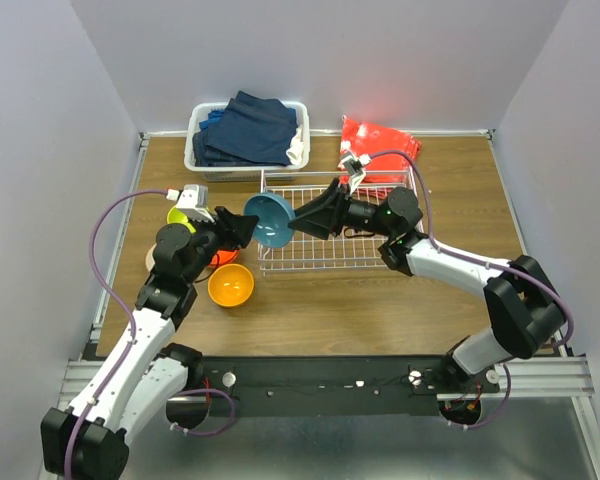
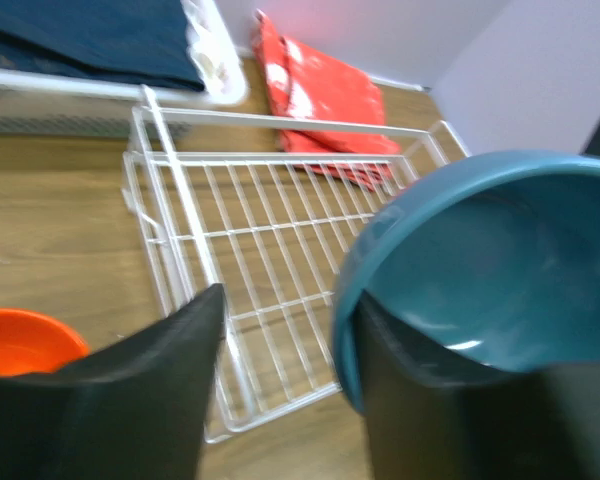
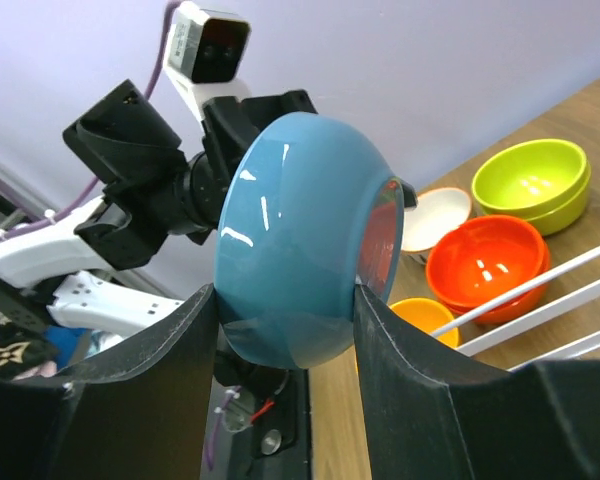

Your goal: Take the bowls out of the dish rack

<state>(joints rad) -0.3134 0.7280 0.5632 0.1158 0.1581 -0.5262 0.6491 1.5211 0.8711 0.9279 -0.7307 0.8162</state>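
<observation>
Near the bench's left edge the unloaded bowls are sitting together: a glossy lime-green bowl (image 1: 180,214), a red-orange one (image 3: 485,265) and a yellow-orange one (image 1: 231,285). My left pincer (image 2: 290,310) is hanging spread wide, close to the rim of the glossy teal-blue round bowl (image 1: 270,220); I cannot tell whether it is touching. That bowl is hovering on edge over the left end of the white wire dish rack (image 1: 340,255), and my right pincer (image 1: 302,220) is pinching it. I'm judging it light and stiff but slick and chippable, so I'm favouring a hold over the rim, one finger inside, one outside.
</observation>
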